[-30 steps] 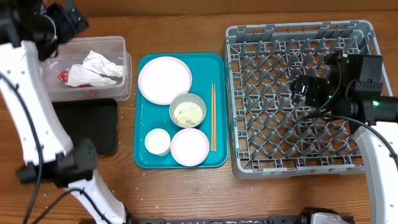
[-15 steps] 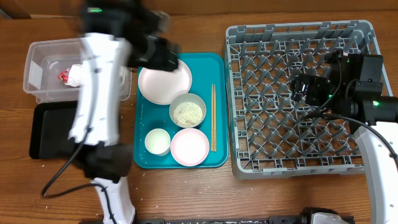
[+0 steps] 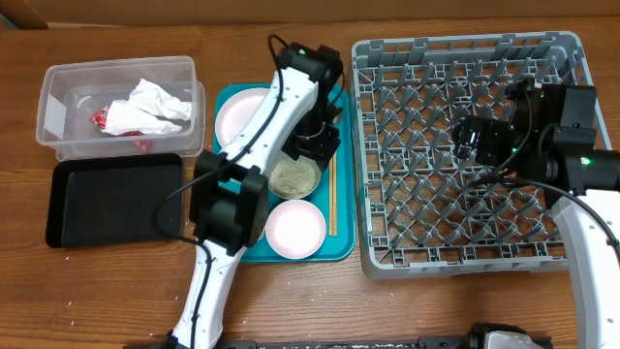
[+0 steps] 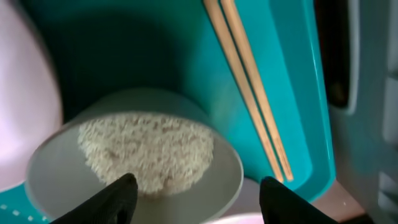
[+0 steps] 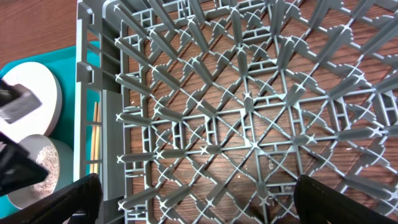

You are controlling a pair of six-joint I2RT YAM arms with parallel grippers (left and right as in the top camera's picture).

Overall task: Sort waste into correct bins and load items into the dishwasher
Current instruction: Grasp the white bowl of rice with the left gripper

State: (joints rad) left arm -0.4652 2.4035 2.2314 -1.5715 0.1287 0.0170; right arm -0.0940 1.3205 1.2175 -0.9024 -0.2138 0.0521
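My left gripper (image 3: 316, 145) is open and empty just above the white bowl of rice-like crumbs (image 3: 293, 178) on the teal tray (image 3: 341, 244). In the left wrist view its fingers (image 4: 202, 202) span the bowl's (image 4: 146, 152) right rim, beside the two chopsticks (image 4: 249, 87). The pink plate (image 3: 240, 121) lies behind the bowl, partly hidden by the arm. Another round dish (image 3: 295, 230) sits at the tray's front. The small cup is hidden under the arm. My right gripper (image 3: 475, 141) is open and empty above the grey dish rack (image 3: 465, 252), which also fills the right wrist view (image 5: 249, 112).
The clear tub (image 3: 58, 87) at the far left holds the crumpled napkin (image 3: 145, 105) with red scraps. The black tray (image 3: 111, 199) lies in front of it. My left arm (image 3: 262, 126) stretches across the teal tray. Small crumbs dot the wood at the front left.
My left arm has swung right from the clear tub to above the rice bowl on the teal tray. The right arm has not moved.
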